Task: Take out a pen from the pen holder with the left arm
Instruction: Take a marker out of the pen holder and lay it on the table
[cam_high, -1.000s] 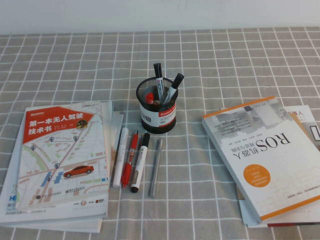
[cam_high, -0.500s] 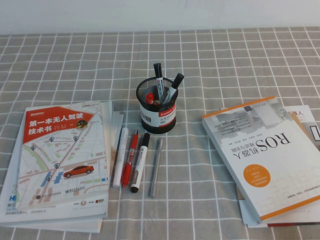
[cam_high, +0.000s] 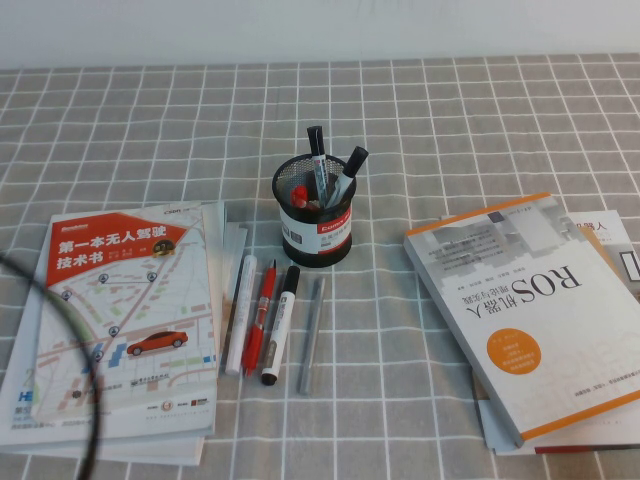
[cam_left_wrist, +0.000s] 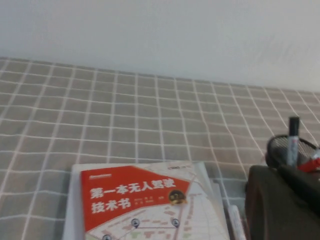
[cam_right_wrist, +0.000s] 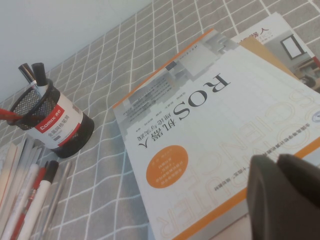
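Near the middle of the table, in the high view, the mesh pen holder stands upright with two black-capped markers leaning out of it and a red-tipped pen lower inside. Four loose pens lie side by side just in front of it, toward the near edge, beside the map book; those are not the target. Neither gripper shows here, only a dark cable curving over the near left corner.

From the left wrist view, the left gripper hangs above the near left part of the table, jaws together, with the pen holder's rim and one black-capped marker just past it. As I judge it, the jaws must part first, then come down from above around the tallest marker's cap, close firmly, and lift straight up so the light holder is not tipped or dragged.

From the right wrist view, the right gripper sits over the ROS book at the near right corner; whether it is open or closed cannot be told.
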